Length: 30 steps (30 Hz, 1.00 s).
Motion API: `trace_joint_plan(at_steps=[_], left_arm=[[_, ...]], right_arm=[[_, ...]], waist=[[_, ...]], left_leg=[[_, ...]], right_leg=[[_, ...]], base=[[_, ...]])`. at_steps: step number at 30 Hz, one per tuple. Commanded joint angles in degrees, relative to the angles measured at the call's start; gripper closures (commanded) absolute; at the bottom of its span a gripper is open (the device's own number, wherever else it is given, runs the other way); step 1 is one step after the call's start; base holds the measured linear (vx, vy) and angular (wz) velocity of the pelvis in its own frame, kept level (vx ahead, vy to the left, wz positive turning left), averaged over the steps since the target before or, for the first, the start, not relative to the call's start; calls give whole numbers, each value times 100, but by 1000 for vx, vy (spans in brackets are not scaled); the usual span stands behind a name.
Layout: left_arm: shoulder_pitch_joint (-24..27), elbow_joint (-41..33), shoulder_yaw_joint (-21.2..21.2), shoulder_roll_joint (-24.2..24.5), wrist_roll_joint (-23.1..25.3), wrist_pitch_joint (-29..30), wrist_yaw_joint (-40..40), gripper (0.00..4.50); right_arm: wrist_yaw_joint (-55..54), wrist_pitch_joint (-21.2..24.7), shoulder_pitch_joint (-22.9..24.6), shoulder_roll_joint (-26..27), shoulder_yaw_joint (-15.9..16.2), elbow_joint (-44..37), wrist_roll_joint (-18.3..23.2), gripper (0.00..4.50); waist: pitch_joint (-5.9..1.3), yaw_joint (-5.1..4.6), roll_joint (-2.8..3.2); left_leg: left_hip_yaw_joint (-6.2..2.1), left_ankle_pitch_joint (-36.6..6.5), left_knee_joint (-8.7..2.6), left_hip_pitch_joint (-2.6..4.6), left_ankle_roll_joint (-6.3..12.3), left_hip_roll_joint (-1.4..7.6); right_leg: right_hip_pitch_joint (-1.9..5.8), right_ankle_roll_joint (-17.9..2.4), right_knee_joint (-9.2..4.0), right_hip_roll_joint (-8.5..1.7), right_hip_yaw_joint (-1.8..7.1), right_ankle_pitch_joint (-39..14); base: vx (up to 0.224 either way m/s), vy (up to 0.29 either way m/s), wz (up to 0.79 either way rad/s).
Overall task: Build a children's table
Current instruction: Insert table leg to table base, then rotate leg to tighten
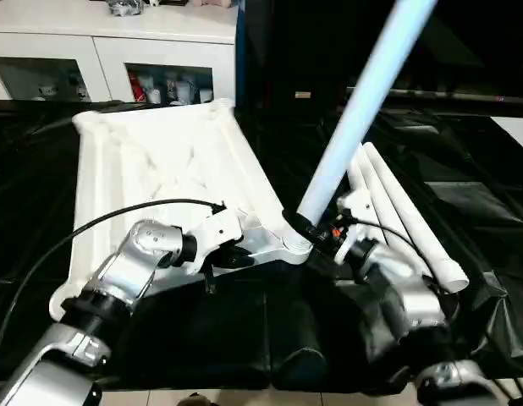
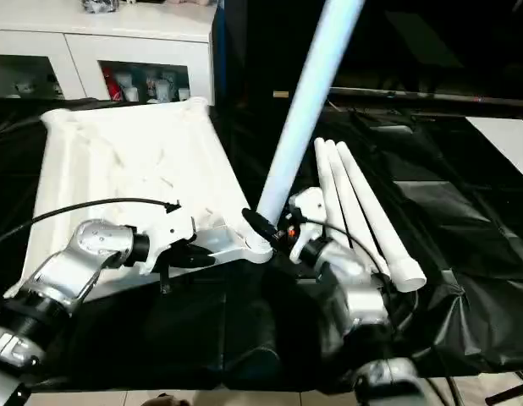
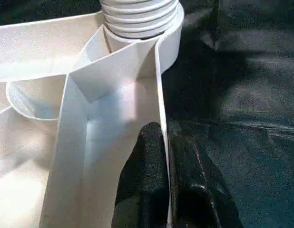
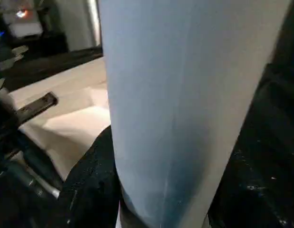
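Observation:
The white table top (image 1: 160,161) lies underside up on the black cover, its ribs facing me. My left gripper (image 3: 163,130) is shut on the top's rim wall (image 3: 160,80), close to the near right corner socket (image 1: 289,227). One white leg (image 1: 355,118) rises tilted from that socket, and its ribbed end (image 3: 137,19) sits in the socket. My right gripper (image 1: 316,230) is shut on this leg just above the socket, with a black finger (image 4: 90,190) against it. Three more legs (image 1: 405,211) lie side by side to the right of the top.
A black cover (image 1: 465,203) drapes the work surface and sags at the near edge. A white cabinet (image 1: 118,42) with glass doors stands behind the top. A black cable (image 1: 92,224) arcs over my left forearm.

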Motion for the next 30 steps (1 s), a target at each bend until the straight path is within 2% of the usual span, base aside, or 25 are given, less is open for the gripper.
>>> trace_joint_plan(at_steps=[1,2,4,6,9,10,11,15,17,19,22,23,26,28,29,30], left_arm=[[-109,38,-165,78,188,-32,-166,450],[-120,36,-190,96,202,-36,-197,450],[-149,59,-231,125,213,-81,-256,450],[-157,70,-239,129,214,-95,-262,450],[-201,114,-259,131,240,-143,-339,450],[-201,118,-261,130,246,-164,-358,450],[-203,107,-266,136,236,-177,-394,450],[-200,32,-276,189,156,-261,-630,450],[-201,-15,-300,247,125,-305,-765,450],[-200,-49,-327,314,114,-355,-881,450],[-211,-63,-356,397,110,-413,-1032,450],[-211,-70,-367,434,102,-434,-1108,450],[-210,-78,-383,499,95,-527,-1298,450],[-213,-72,-412,557,138,-597,-1374,450],[-222,-49,-448,605,184,-657,-1421,450],[-231,-27,-475,641,215,-698,-1460,450]], right_arm=[[104,460,187,-185,165,478,-296,261],[227,527,165,-233,214,455,-304,261],[640,657,111,-405,439,422,-369,261],[710,664,105,-439,489,420,-389,261],[1149,745,85,-605,742,415,-522,261],[1278,730,81,-650,811,440,-577,261],[1376,754,66,-675,849,483,-593,261],[1854,939,-11,-814,1070,610,-632,261],[1951,879,-49,-868,1150,686,-700,261],[1960,842,-91,-875,1149,757,-707,261],[1975,824,-145,-854,1090,809,-707,261],[1982,814,-155,-844,1068,812,-700,261],[2069,815,-160,-843,1060,799,-665,261],[2156,801,-116,-862,1125,752,-679,261],[2202,774,-72,-876,1191,722,-717,261],[2258,748,-36,-885,1252,707,-752,261]], waist=[[-238,-31,84],[-239,-29,83],[-249,-27,65],[-253,-17,72],[-262,-6,62],[-265,7,33],[-271,14,46],[-296,24,47],[-314,30,47],[-320,32,12],[-316,36,19],[-316,33,-6],[-307,38,-1],[-306,43,4],[-305,48,28],[-304,37,19]], left_leg=[[-185,-2826,-517,192,-404,339],[-169,-2781,-512,200,-386,343],[-158,-2672,-508,191,-344,339],[-147,-2507,-507,176,-302,342],[-141,-2354,-499,168,-250,339],[-132,-2263,-493,168,-222,340],[-131,-2218,-493,176,-213,344],[-125,-1976,-498,173,-159,356],[-114,-1817,-487,175,-116,355],[-96,-1685,-472,166,-55,345],[-100,-1802,-487,183,-98,357],[-97,-1849,-490,187,-105,358],[-104,-2042,-506,197,-168,364],[-110,-2139,-518,208,-217,373],[-115,-2161,-521,212,-237,374],[-112,-2216,-527,213,-265,371]], right_leg=[[-12,-1002,-603,-399,251,-2049],[-25,-1044,-601,-391,256,-1907],[9,-1119,-577,-381,247,-1699],[28,-1162,-556,-380,244,-1506],[60,-1201,-546,-379,232,-1382],[65,-1208,-543,-382,232,-1360],[67,-1216,-544,-388,232,-1322],[111,-1322,-495,-355,202,-775],[127,-1397,-469,-352,194,-449],[141,-1438,-450,-354,191,-255],[136,-1432,-461,-352,187,-326],[133,-1428,-467,-350,187,-371],[121,-1382,-492,-362,196,-682],[108,-1358,-498,-363,199,-793],[101,-1350,-498,-362,199,-796],[101,-1344,-498,-353,200,-798]], base=[[0,0,0],[0,0,0],[0,0,0],[0,0,0],[0,0,0],[0,0,0],[0,0,0],[0,0,0],[0,0,0],[0,0,0],[0,0,0],[0,0,0],[0,0,0],[0,0,0],[0,0,0],[0,0,0]])
